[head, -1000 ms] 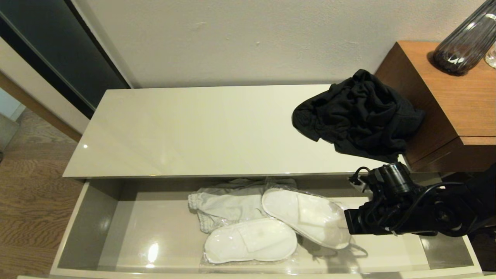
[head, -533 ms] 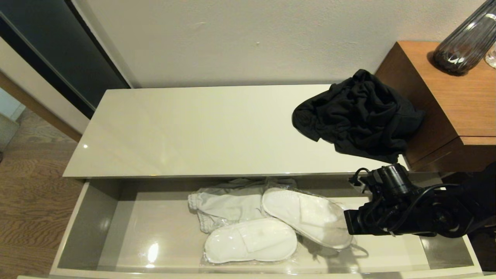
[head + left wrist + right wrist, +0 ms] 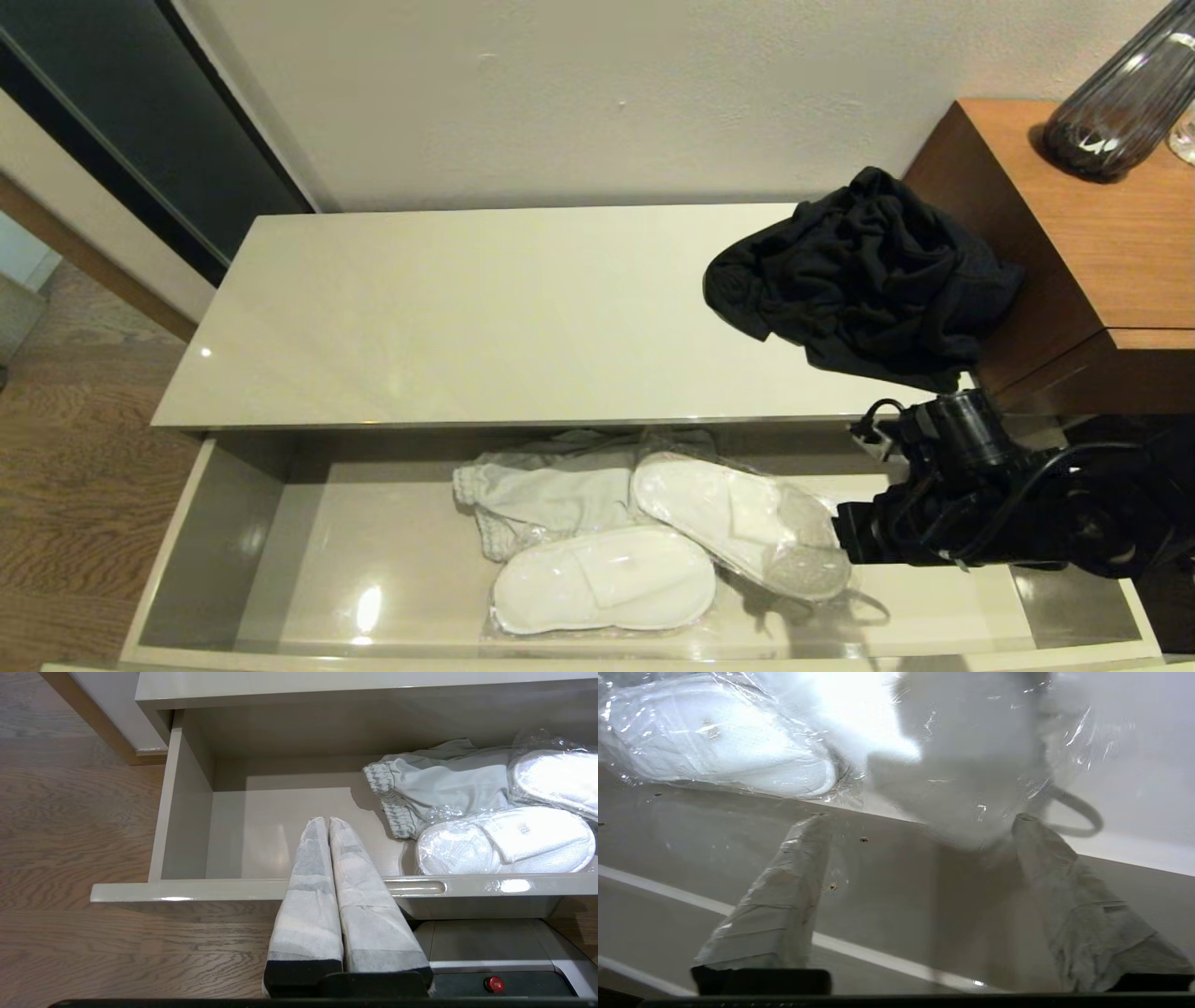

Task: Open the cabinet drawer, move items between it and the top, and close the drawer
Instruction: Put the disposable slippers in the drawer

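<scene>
The cabinet drawer [image 3: 224, 551] stands pulled out below the glossy top [image 3: 448, 317]. Inside lie a light grey garment [image 3: 546, 499] and two plastic-wrapped slipper pairs, one near the front [image 3: 602, 579] and one laid across it [image 3: 738, 523]. A black garment [image 3: 859, 275] is bunched on the top's right end. My right gripper [image 3: 920, 819] is low inside the drawer's right part, open, with the end of the crossing slipper pack [image 3: 971, 765] lying loose between its fingers. My left gripper [image 3: 325, 820] is shut on nothing, parked over the drawer's front rim [image 3: 210, 889].
A taller brown wooden unit [image 3: 1102, 233] carrying a dark ribbed vase [image 3: 1120, 93] adjoins the cabinet on the right. A wall runs behind it. Wood floor [image 3: 65, 448] lies to the left. The drawer's left end is bare.
My right gripper's fingers have spread apart and let go of the crossing slipper pack, which stays in the drawer. The left arm has not moved.
</scene>
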